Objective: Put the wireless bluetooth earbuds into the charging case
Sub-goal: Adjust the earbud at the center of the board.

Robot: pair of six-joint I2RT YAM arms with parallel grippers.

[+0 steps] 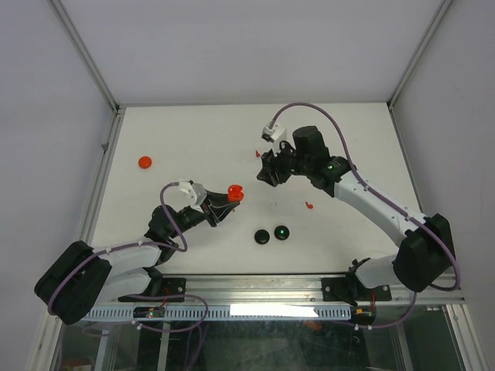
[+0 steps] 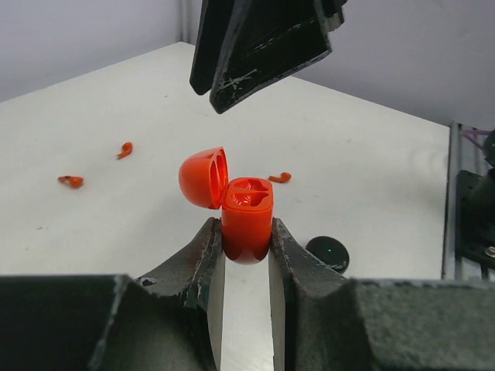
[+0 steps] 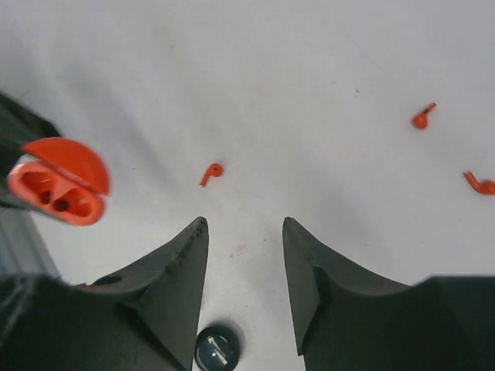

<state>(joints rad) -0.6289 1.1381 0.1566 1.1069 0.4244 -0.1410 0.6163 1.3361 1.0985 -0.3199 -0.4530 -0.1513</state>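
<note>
My left gripper (image 1: 226,199) is shut on a red charging case (image 1: 235,193) and holds it upright above the table with its lid hinged open. In the left wrist view the case (image 2: 247,216) sits between my fingers (image 2: 203,259). My right gripper (image 1: 268,176) is open and empty, just right of the case and above the table. The right wrist view shows the case (image 3: 56,193) at the left, two wells showing. Three red earbuds lie on the table (image 3: 211,173), (image 3: 422,117), (image 3: 481,183); two show from above (image 1: 257,154), (image 1: 308,205). No black earbuds show.
Two round black discs (image 1: 263,236), (image 1: 283,231) lie near the front edge, one with a green light. A round red disc (image 1: 145,162) lies at the left. Metal frame rails (image 1: 104,158) border the white table.
</note>
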